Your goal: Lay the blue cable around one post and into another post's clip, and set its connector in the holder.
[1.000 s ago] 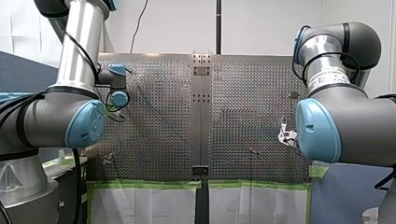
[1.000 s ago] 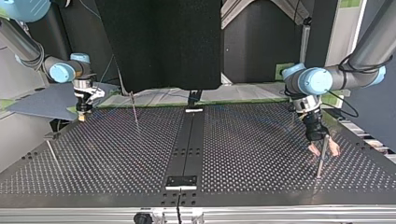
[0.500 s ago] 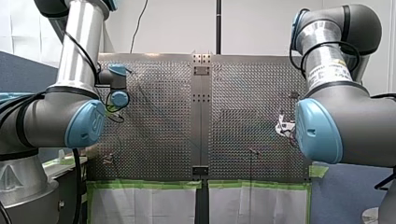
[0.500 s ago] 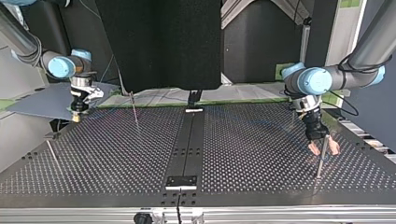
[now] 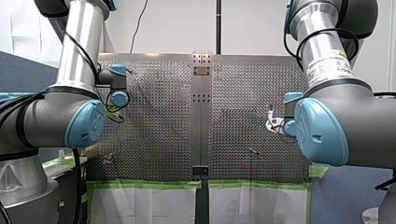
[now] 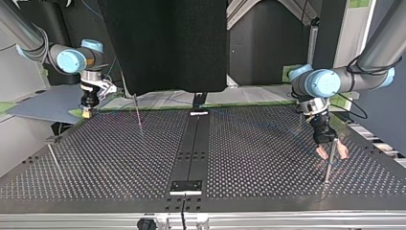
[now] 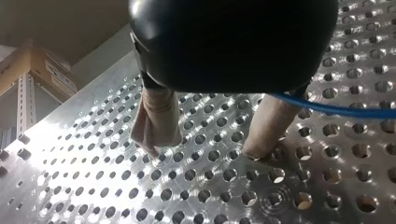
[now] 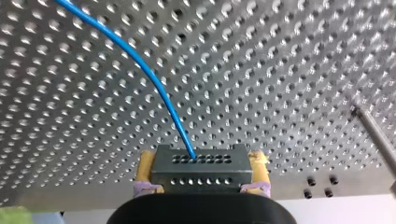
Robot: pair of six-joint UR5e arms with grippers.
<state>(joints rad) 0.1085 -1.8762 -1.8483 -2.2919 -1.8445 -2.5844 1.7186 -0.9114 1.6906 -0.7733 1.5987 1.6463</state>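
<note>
Connector (image 8: 201,169) sits in my right claw (image 8: 201,163), cable (image 8: 154,80) stretching ahead.

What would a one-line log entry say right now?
right end effector: shut on connector | left end effector: open, tips near table | blue cable: runs from connector over table

No legible text (arm label (image 5: 328,63) blurred)

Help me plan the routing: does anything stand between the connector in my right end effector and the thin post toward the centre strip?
Nothing visible does. The right end effector grips the connector; only bare perforated table lies between it and that thin post. The blue cable leaves the connector's front face.
</note>
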